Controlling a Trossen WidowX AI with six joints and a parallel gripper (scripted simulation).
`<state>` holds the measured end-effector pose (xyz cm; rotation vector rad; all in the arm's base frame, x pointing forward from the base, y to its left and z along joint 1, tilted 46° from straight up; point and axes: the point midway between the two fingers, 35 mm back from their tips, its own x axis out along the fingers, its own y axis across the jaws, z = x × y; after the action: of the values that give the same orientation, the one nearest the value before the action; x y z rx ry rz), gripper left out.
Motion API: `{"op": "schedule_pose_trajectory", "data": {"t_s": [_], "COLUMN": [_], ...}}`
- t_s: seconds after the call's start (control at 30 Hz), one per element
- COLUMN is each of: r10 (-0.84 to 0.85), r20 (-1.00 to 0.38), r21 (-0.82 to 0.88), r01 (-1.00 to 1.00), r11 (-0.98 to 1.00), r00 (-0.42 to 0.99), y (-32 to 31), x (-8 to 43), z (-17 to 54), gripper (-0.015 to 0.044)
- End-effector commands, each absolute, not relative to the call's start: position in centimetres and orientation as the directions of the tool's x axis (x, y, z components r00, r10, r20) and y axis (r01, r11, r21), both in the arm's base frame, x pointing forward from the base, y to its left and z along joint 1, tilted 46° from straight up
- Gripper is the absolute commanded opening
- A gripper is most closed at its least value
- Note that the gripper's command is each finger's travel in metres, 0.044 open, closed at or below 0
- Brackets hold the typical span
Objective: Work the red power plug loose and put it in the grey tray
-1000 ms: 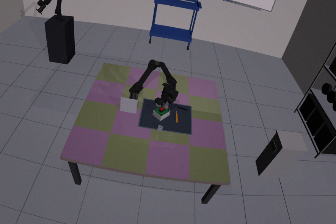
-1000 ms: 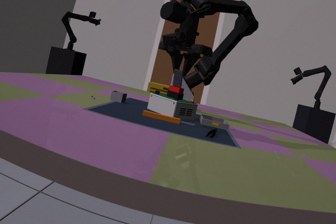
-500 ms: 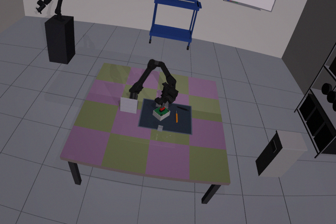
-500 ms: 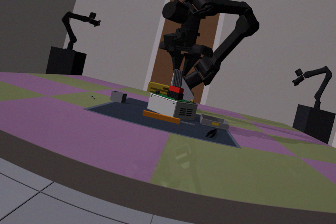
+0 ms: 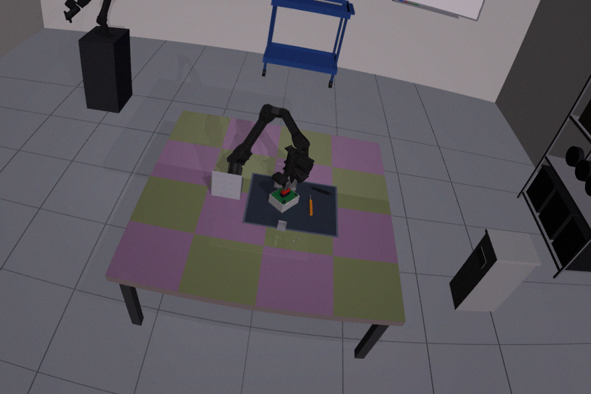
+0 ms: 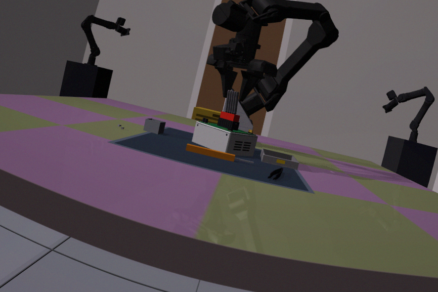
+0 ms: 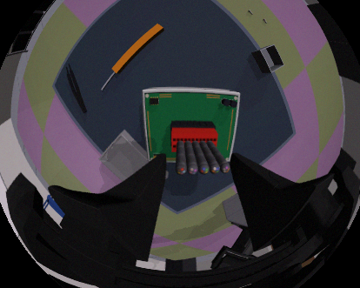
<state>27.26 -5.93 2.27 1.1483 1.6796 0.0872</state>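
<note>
checkered table (image 5: 295, 281) (image 6: 146, 189) (image 7: 320, 130) | dark mat (image 5: 261, 211) (image 6: 164, 146) (image 7: 196, 36) | white block (image 5: 226, 185) | two tiny bits (image 6: 121, 126) (image 7: 257, 16)
</note>
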Motion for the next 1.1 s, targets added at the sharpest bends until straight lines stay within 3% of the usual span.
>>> {"op": "schedule_pose_trajectory", "data": {"t_s": [0.0, 0.4, 0.73, 1.07], "r10": [0.715, 0.715, 0.715, 0.715], "r20": [-0.699, -0.699, -0.699, -0.699], "r21": [0.557, 0.557, 0.557, 0.557], "r01": [0.638, 0.638, 0.638, 0.638], "r11": [0.532, 0.532, 0.532, 0.532], "r00": [0.014, 0.014, 0.014, 0.014], "y": [-5.56, -4.57, -4.57, -4.57], "x": [27.28, 27.3, 27.3, 27.3], "z": [1.98, 1.03, 1.03, 1.03], "gripper": [0.0249, 0.0249, 0.0, 0.0]}}
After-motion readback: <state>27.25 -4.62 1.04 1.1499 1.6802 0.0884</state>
